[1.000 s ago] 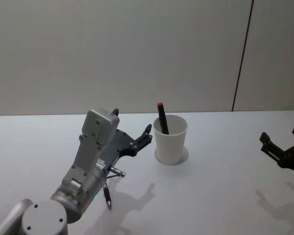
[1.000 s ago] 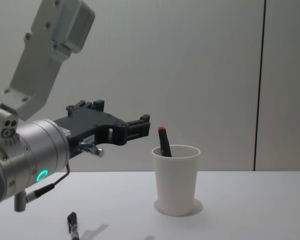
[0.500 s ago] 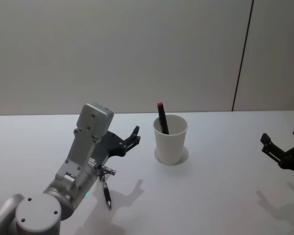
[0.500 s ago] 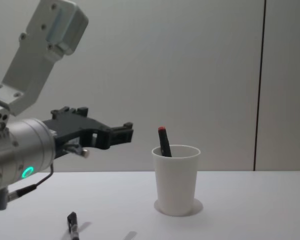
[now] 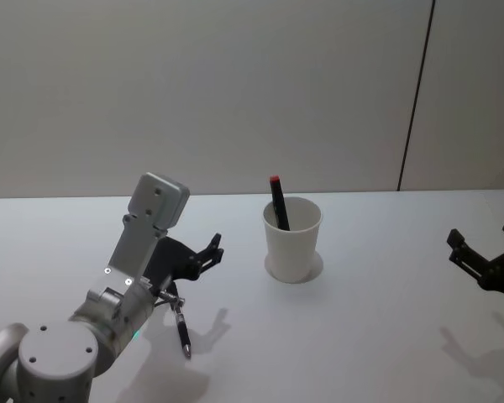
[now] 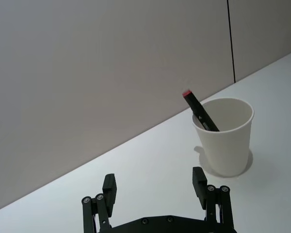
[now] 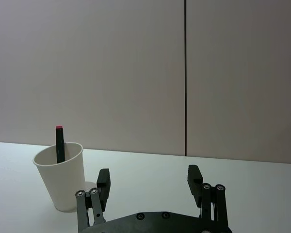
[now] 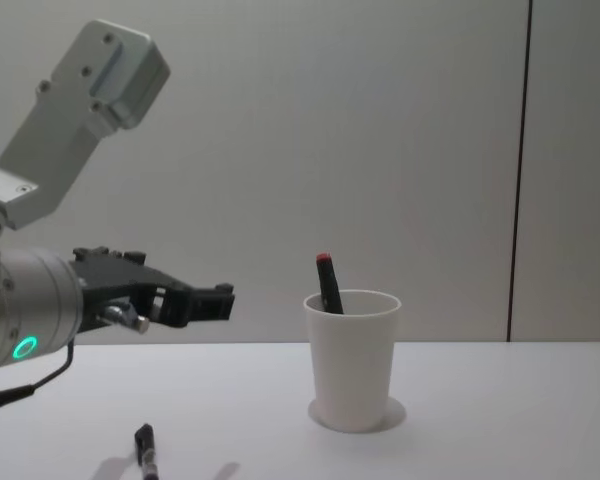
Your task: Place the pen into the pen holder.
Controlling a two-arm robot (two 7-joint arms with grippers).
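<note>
The pen holder (image 5: 292, 239) (image 8: 352, 360) is a white paper cup standing upright on the table. A black pen with a red cap (image 5: 278, 201) (image 6: 199, 109) (image 7: 59, 143) leans inside it, its tip above the rim. A second black pen (image 5: 181, 327) (image 8: 146, 452) lies flat on the table, left of the cup and nearer to me. My left gripper (image 5: 213, 250) (image 6: 154, 179) (image 8: 220, 302) hovers open and empty above the table, left of the cup and pointing toward it. My right gripper (image 5: 482, 232) (image 7: 148, 174) stays open and empty at the far right.
The white table (image 5: 361, 336) runs back to a plain grey wall with a dark vertical seam (image 5: 416, 101). The left arm's grey forearm (image 5: 147, 231) rises over the near left of the table.
My left gripper has drawn back from the cup, moving left, lower and toward me, still open and empty. The right arm and both pens have not moved.
</note>
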